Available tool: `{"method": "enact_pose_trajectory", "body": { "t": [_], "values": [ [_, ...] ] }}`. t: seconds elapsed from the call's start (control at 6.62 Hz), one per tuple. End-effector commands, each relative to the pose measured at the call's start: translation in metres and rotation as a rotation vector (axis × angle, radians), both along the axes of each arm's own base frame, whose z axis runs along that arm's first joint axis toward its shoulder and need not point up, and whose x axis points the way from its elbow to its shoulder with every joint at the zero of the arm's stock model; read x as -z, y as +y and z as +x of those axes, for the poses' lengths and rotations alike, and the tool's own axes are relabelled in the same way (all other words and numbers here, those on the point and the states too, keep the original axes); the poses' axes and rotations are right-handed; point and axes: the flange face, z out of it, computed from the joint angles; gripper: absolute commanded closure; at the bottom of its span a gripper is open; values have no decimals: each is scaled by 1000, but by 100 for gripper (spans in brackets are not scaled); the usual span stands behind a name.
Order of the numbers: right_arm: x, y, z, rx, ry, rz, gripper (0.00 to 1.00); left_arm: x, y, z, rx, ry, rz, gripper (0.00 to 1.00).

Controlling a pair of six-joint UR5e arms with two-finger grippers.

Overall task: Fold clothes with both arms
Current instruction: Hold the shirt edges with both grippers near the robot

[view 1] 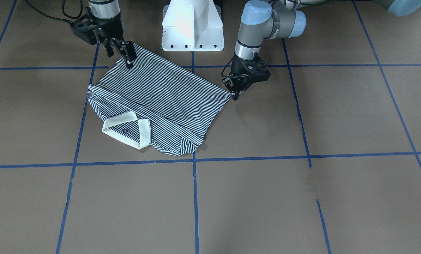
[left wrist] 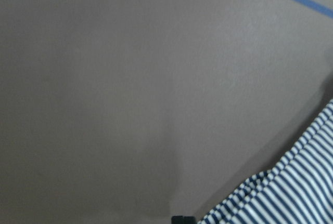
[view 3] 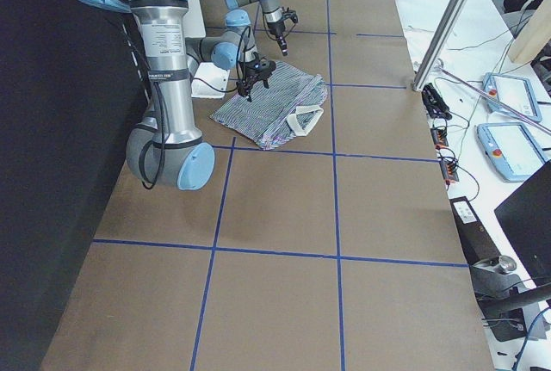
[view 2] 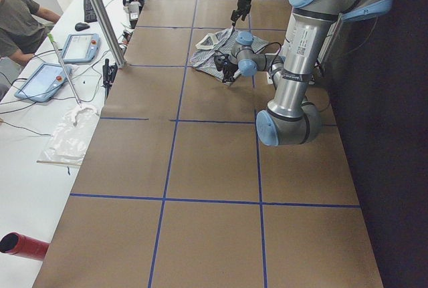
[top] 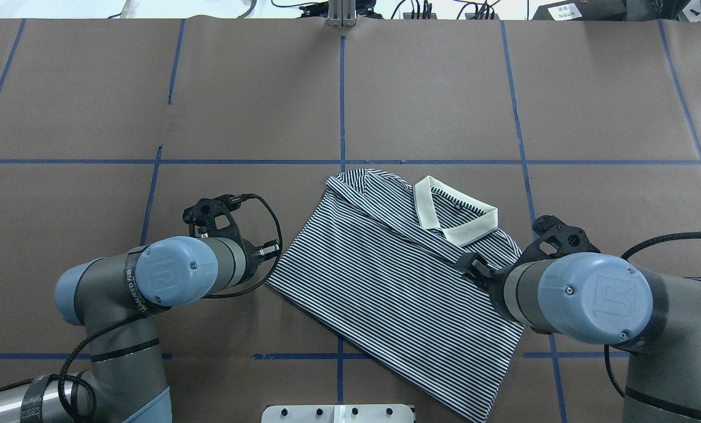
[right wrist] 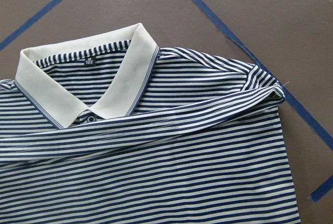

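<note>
Shirt [view 1: 161,95] folded on table [view 1: 302,194]; right tool [view 1: 120,60] splayed over its edge; left tool [view 1: 235,94] seemingly clenched beside corner, fingertips hidden overhead.

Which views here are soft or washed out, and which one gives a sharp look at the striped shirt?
Left wrist view: soft throughout, with the stripes at the shirt corner smeared. Right wrist view: sharp, with crisp stripes and collar under even light. Front-facing view: glare blows out the white pedestal base. Exterior left view: its right side falls into darkness.
</note>
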Motion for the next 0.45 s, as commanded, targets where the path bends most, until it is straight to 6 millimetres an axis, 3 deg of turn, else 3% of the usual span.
{"method": "enact_pose_trajectory", "body": {
  "t": [0.0,0.15,0.3],
  "values": [
    [1,1,0,1,-3,1,0,1,1,5,-8,-2,2,86],
    [2,1,0,1,-6,2,0,5,5,11,-16,4,0,53],
    [4,0,-1,0,-10,3,0,4,10,14,-21,2,-4,53]
  ]
}}
